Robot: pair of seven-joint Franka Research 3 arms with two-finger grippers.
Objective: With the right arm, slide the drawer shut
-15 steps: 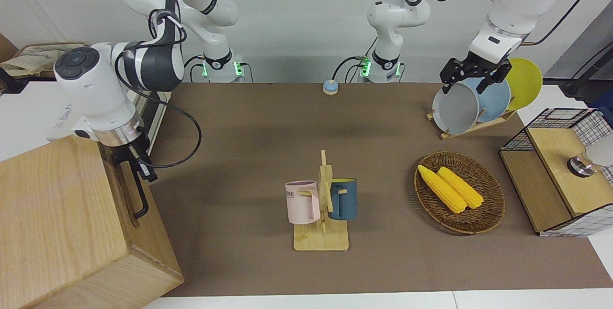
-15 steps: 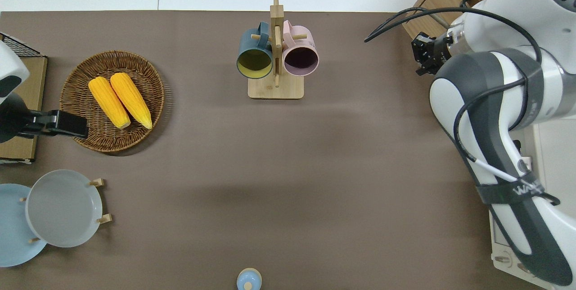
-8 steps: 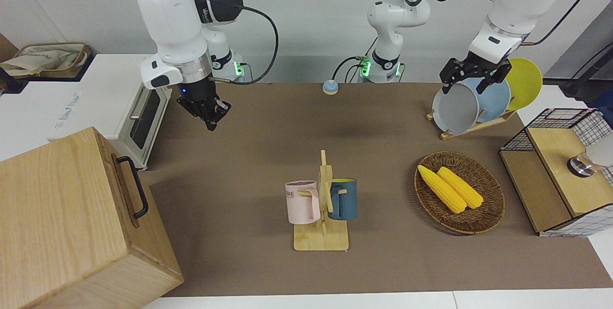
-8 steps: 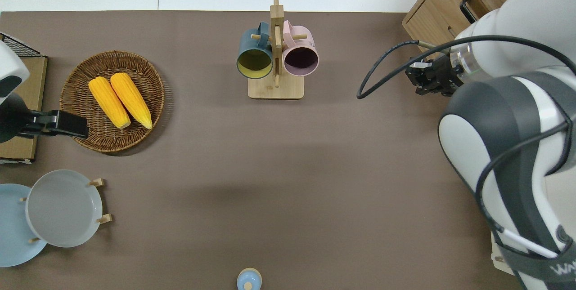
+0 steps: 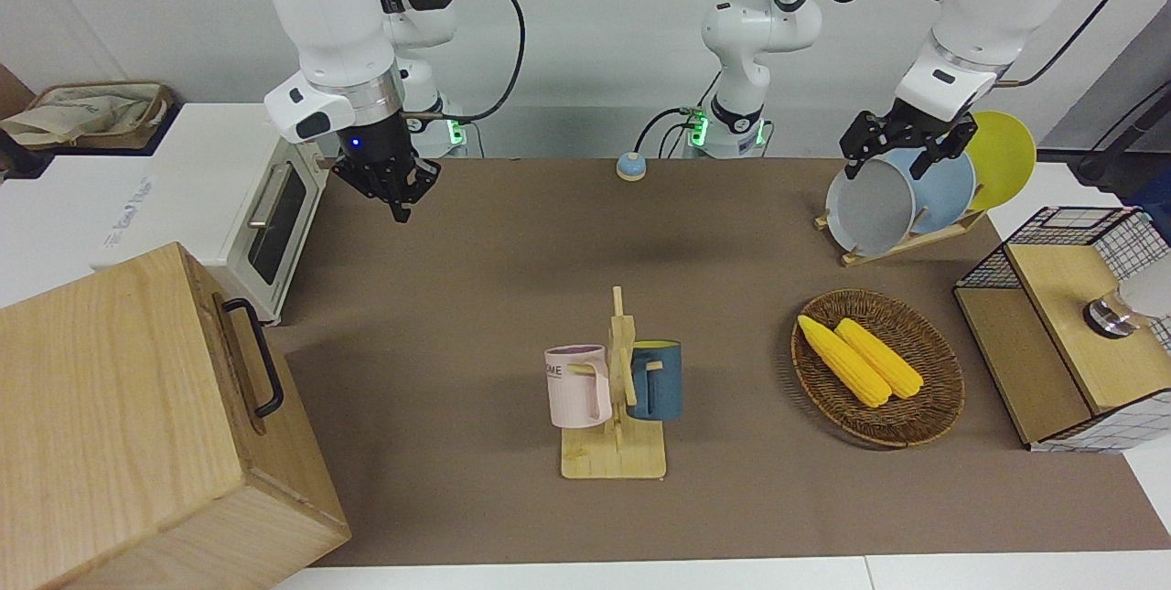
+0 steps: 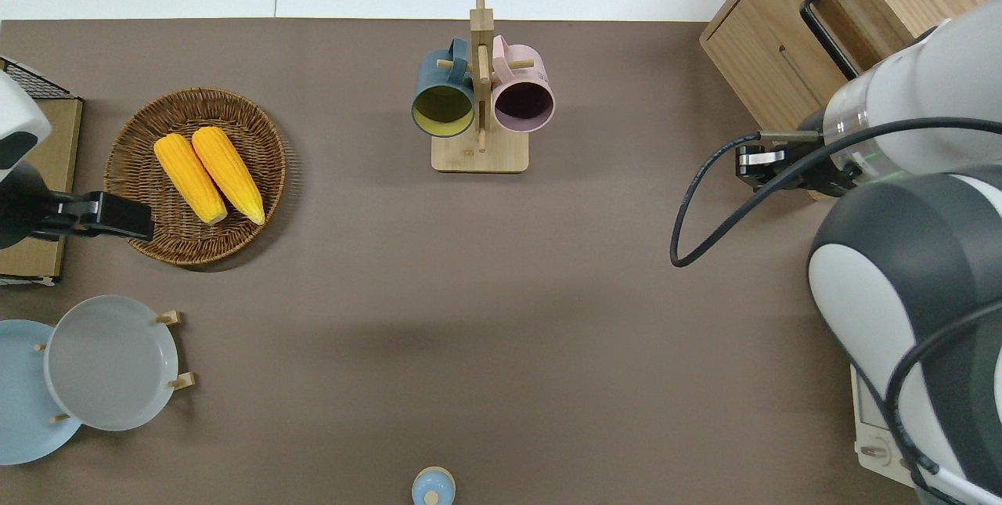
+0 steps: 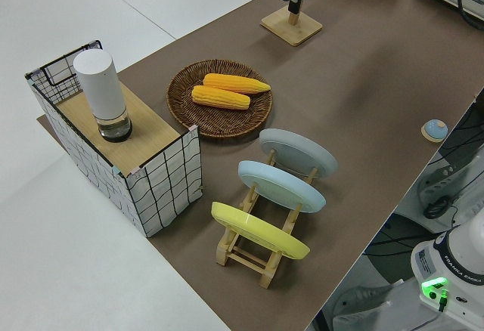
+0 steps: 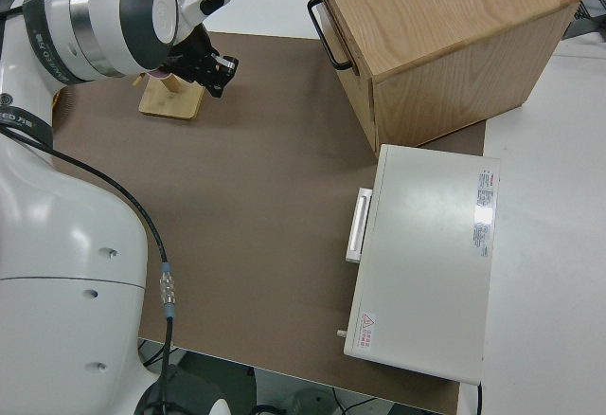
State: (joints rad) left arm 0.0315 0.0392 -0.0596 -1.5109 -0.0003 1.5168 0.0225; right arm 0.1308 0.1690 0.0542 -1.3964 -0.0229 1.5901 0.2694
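The drawer (image 5: pixel 245 361) is the front panel of a large wooden box (image 5: pixel 110 425) at the right arm's end of the table. Its panel sits flush with the box, and the black loop handle (image 5: pixel 259 369) is free. The same handle (image 6: pixel 830 35) shows in the overhead view. My right gripper (image 5: pixel 398 201) hangs shut and empty in the air, over the brown mat beside the box's corner (image 6: pixel 753 163) and apart from the handle. In the right side view the right gripper (image 8: pixel 222 69) is well clear of the box (image 8: pixel 445 36). The left arm is parked with its gripper (image 5: pixel 901 155) open.
A white toaster oven (image 5: pixel 265 224) stands beside the box, nearer to the robots. A mug rack (image 5: pixel 615 389) holds two mugs mid-table. Toward the left arm's end are a wicker basket (image 5: pixel 933 407) with corn, a plate rack (image 5: pixel 906 197) and a wire-and-wood rack (image 5: pixel 1061 334).
A second ago my right gripper was down at the drawer's handle. It has since lifted and pulled back toward the robots, over the mat near the oven. The drawer front has not moved.
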